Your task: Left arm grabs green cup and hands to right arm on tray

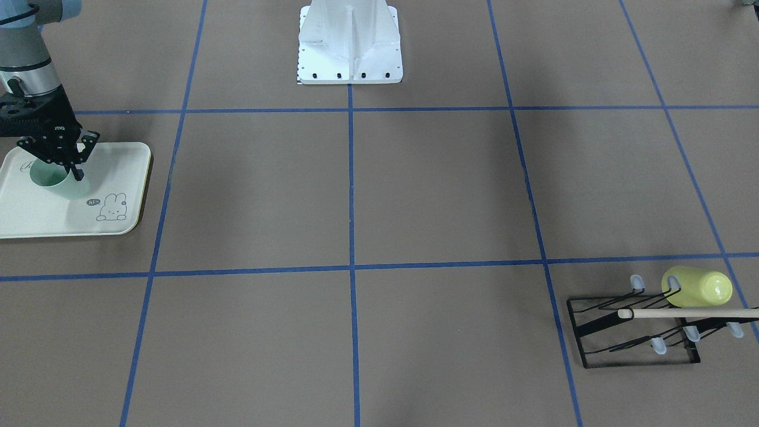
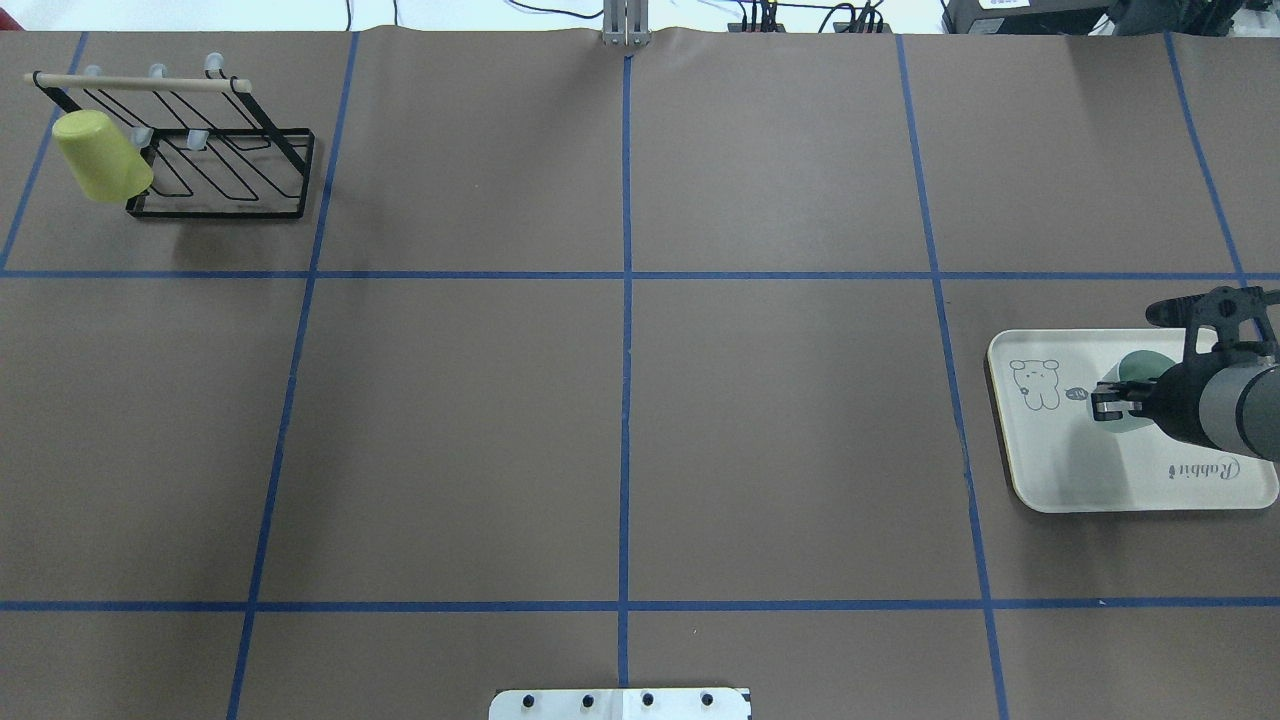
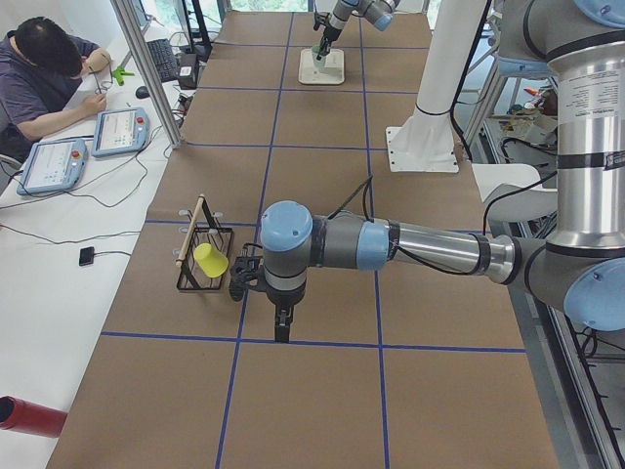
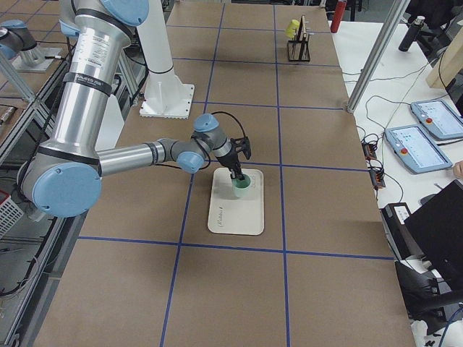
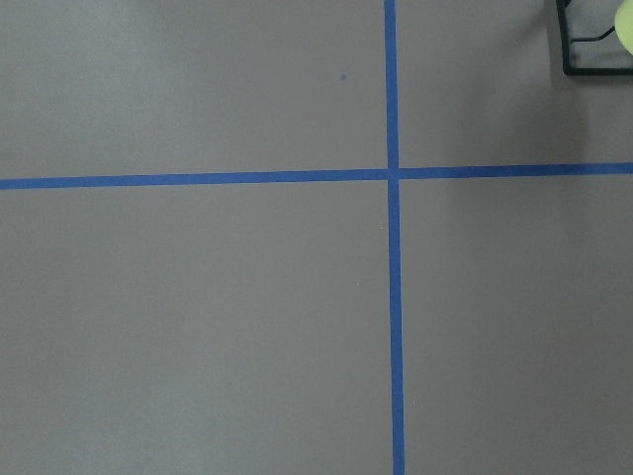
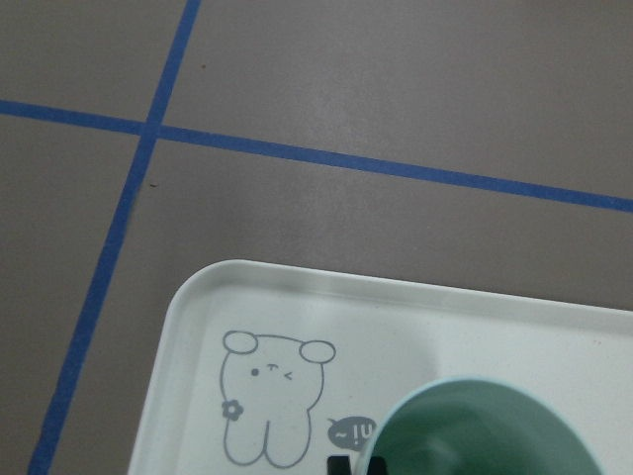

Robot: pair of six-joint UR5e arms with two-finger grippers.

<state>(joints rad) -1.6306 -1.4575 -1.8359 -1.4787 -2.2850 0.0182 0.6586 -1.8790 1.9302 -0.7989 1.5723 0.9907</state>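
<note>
The pale mint-green cup (image 1: 52, 178) stands upright on the cream rabbit tray (image 1: 35, 216), near the tray's middle. It also shows in the overhead view (image 2: 1133, 372) and fills the bottom right of the right wrist view (image 6: 485, 435). My right gripper (image 1: 59, 166) hangs just over the cup's rim with its fingers nearly shut on it. One fingertip (image 1: 77, 174) sits at the outside of the rim. My left gripper (image 3: 282, 330) shows only in the exterior left view, well above bare table near the rack. I cannot tell whether it is open or shut.
A black wire rack (image 2: 220, 170) with a wooden bar holds a brighter yellow-green cup (image 2: 100, 155) at the far left corner. The white robot base (image 1: 350, 47) stands at the middle of the robot's table edge. Blue tape lines grid the brown table.
</note>
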